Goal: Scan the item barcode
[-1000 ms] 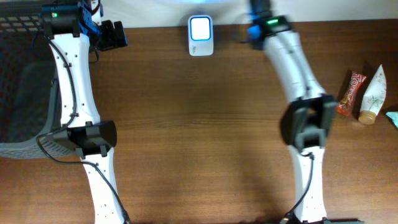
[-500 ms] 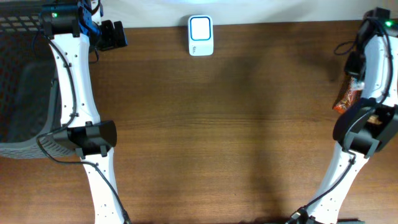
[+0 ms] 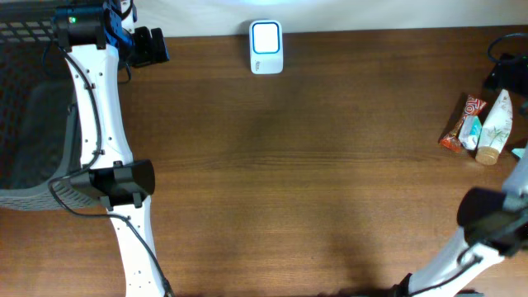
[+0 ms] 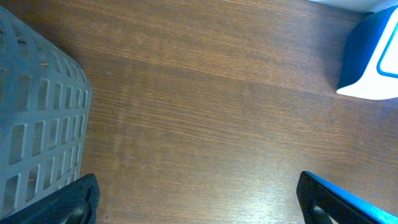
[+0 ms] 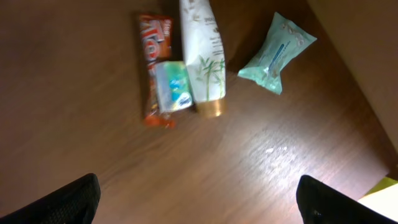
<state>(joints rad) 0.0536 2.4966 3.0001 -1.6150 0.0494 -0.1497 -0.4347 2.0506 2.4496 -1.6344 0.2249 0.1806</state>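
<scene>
Yr right gripper point(image 5: 199, 202) now gapes wide; small blue-white packet point(image 5: 171, 86) newly atop red snack wrapper point(image 5: 154, 38). Scan prob. done, pick nxt.

Overhead cam looks straight down at the whole brown wooden desk point(image 3: 289, 165). Left wrist cam sits close over its far-left corner, sharing the grey slotted plastic basket point(image 4: 37, 112). Right wrist cam, higher up, shares the white bamboo-print tube point(image 5: 202, 56) at the right edge.
</scene>
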